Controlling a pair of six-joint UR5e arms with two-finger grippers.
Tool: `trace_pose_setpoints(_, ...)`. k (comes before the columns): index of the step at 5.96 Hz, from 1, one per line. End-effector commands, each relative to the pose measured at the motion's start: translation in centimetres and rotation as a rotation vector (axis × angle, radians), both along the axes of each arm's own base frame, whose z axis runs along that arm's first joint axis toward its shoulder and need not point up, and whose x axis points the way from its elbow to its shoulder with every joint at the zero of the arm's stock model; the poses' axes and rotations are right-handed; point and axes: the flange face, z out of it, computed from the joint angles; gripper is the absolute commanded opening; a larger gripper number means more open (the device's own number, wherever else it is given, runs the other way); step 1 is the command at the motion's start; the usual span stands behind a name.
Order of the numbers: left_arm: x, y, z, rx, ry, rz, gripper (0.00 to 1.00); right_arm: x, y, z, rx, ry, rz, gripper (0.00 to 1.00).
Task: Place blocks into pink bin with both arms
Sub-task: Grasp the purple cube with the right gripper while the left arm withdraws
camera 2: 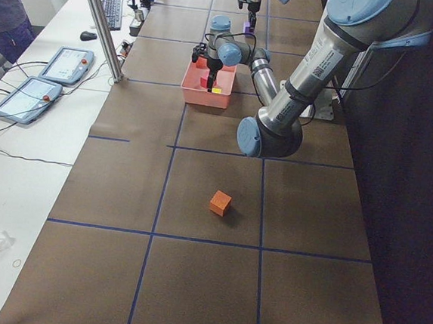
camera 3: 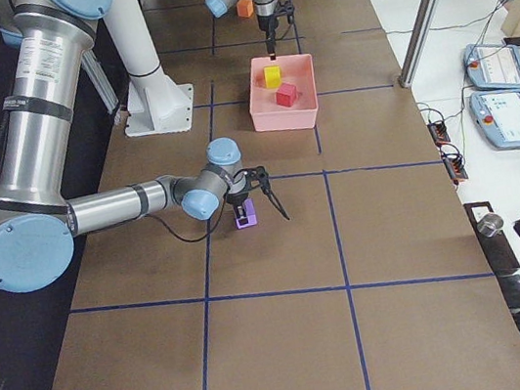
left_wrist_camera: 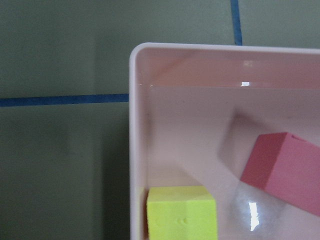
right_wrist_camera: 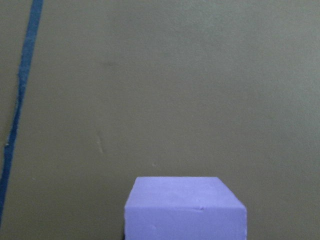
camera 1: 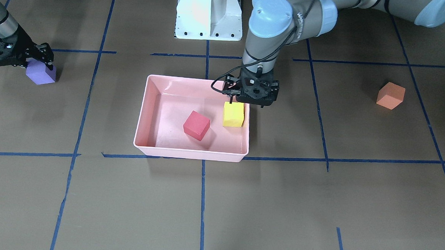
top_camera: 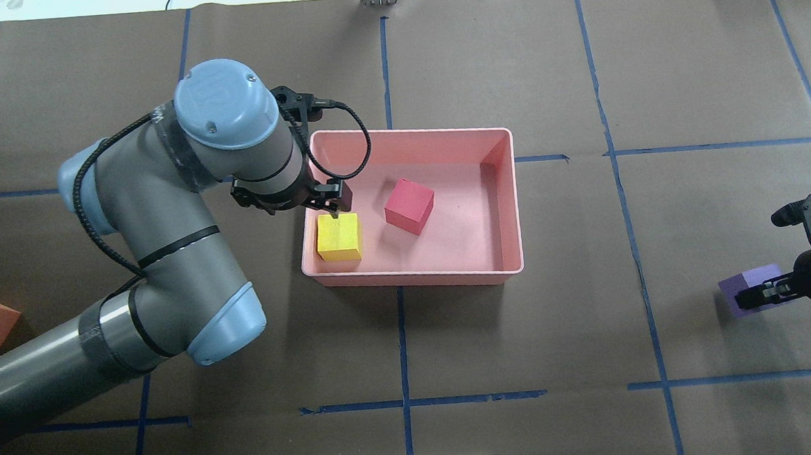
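Note:
The pink bin (camera 1: 190,153) sits mid-table and holds the red block (camera 1: 196,125) and the yellow-green block (camera 1: 233,115), which rests on its floor by the robot's-left wall. My left gripper (camera 1: 246,102) hangs open just above the yellow-green block and holds nothing. The left wrist view shows both blocks in the bin (left_wrist_camera: 137,125). My right gripper (camera 1: 39,60) is closed on the purple block (camera 1: 40,72) on the table. That block fills the bottom of the right wrist view (right_wrist_camera: 185,207). The orange block (camera 1: 390,95) lies alone on the robot's left side.
The white pedestal base (camera 1: 209,14) stands behind the bin. Blue tape lines cross the brown table. In the exterior left view, tablets (camera 2: 45,79) and a metal post (camera 2: 100,23) stand by the left table edge.

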Motion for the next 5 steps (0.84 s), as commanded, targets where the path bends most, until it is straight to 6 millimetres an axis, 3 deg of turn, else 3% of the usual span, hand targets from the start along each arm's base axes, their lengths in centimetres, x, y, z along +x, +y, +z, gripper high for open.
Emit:
trace_pose_setpoints(1,-4.8,-0.3,4.2,0.106,-0.028,0.129,1.0,0.7,-2.3,-3.4,0.001,-0.091,0.023,0.3)
trace_pose_setpoints(2,-9.5,-1.2,7.0,0.143,-0.024,0.194,1.0,1.3,-4.9,-6.4,-0.035,-0.125,0.061,0.3)
trace_pose_setpoints(3,-13.9,-1.1,10.0,0.187,-0.042,0.237,1.0,0.8,-6.5,-11.3,-0.064,-0.115,0.078,0.3)
trace_pose_setpoints(4,-17.8,0.4,13.3,0.239,-0.075,0.281,1.0,0.4,-7.7,-18.7,-0.11,-0.12,0.112,0.3)
trace_pose_setpoints(5,-21.1,-0.1,15.6,0.279,-0.1,0.297,1.0,-1.3,-10.0,-25.2,-0.165,-0.121,0.161,0.3)
